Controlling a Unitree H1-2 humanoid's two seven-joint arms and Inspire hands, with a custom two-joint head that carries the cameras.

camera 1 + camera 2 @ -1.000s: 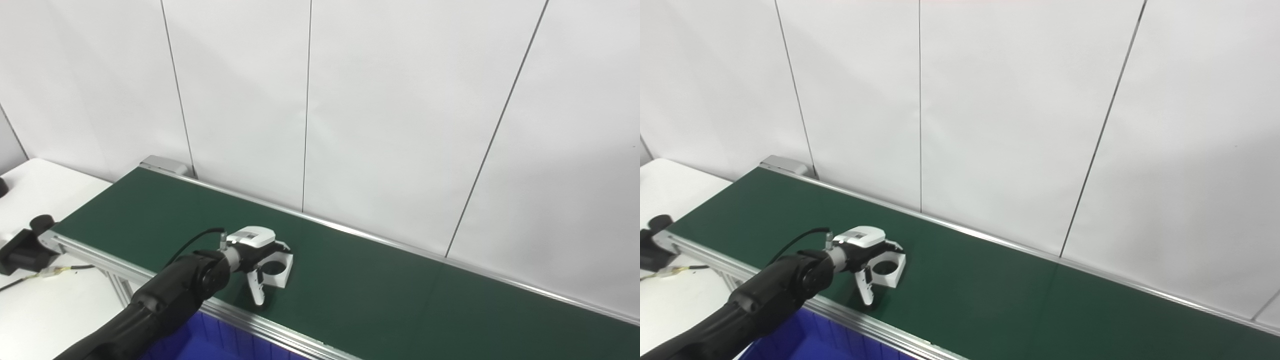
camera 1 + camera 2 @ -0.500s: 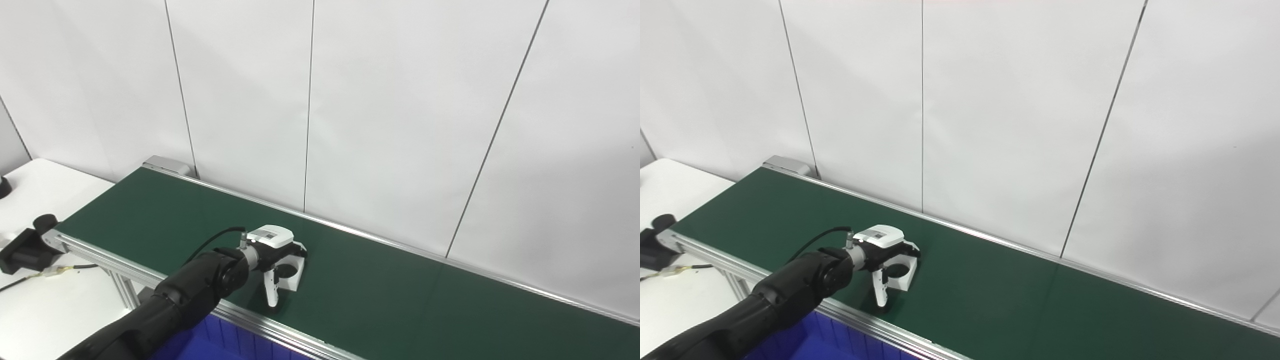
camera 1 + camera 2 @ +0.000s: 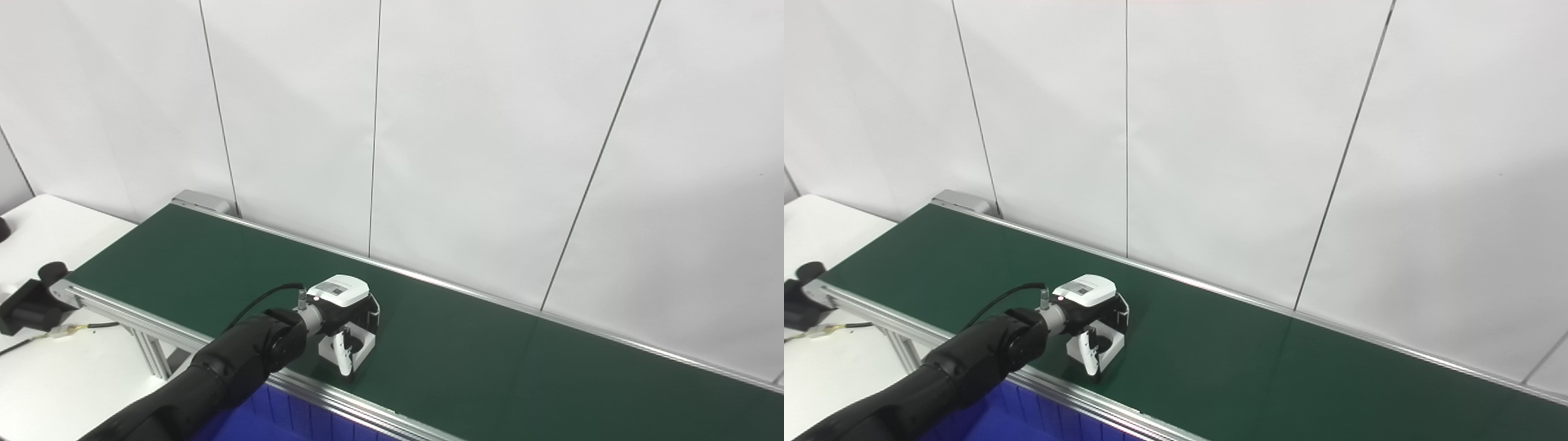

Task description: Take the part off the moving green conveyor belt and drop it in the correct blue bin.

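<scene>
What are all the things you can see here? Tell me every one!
Conveyor belt: one, dark green with silver rails, running from far left to near right.
Part: one, white with a round hole, on the belt near its front rail, under the hand.
Bin: one seen, blue, below the belt's front rail.
Table: one, white, at the left.
Black device: one, at the belt's left end.
Wall panels: white, behind the belt.
Left hand: one, white and black, fingers around the part.
Right hand: not in view.

Both head cameras overlook the same conveyor belt (image 3: 490, 361), seemingly from nearby.
</scene>
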